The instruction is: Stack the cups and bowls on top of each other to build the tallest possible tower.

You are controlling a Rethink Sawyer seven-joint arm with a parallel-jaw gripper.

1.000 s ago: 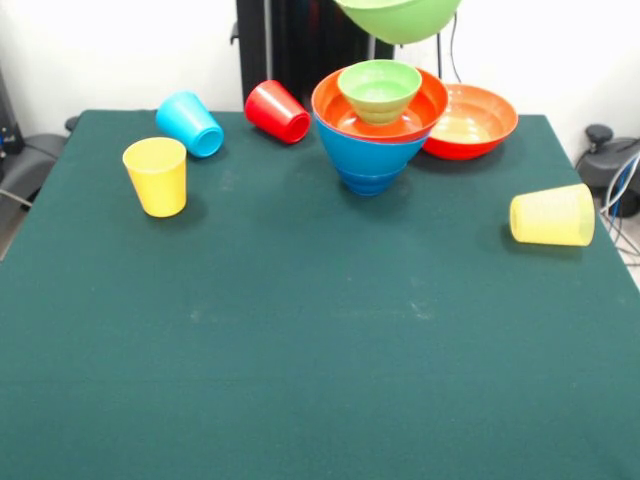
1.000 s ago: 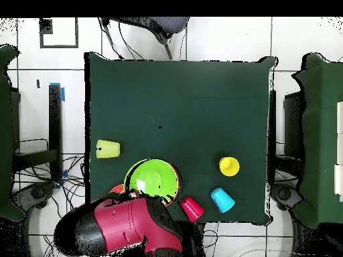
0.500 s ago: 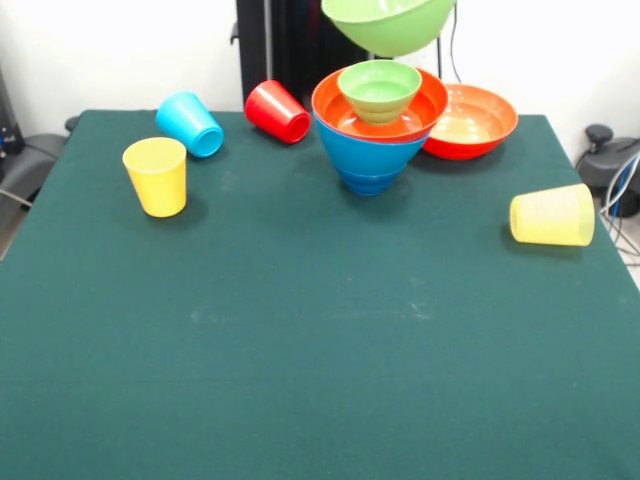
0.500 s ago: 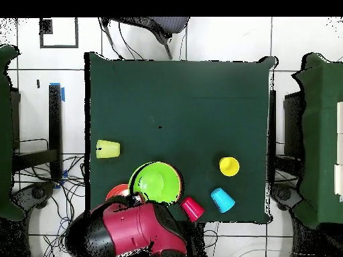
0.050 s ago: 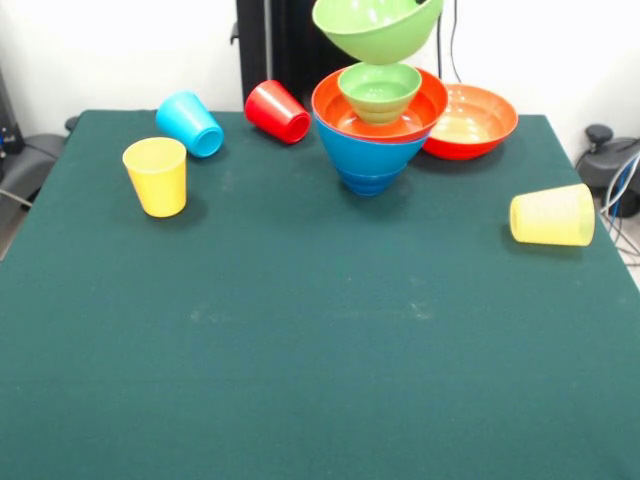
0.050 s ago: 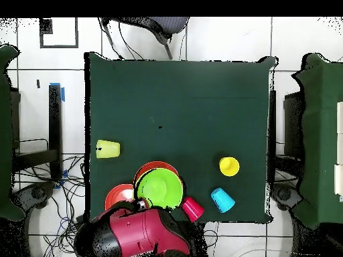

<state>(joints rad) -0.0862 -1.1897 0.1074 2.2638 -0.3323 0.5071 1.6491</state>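
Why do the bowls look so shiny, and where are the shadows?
In the front view, room light makes pale shiny patches inside the orange-red bowl and on the big green bowl held up in the air; soft dark shadows lie on the table beside the yellow cup and under the ribbed cup. In the overhead view, the green bowl looks flat and bright, with hardly any shadows.
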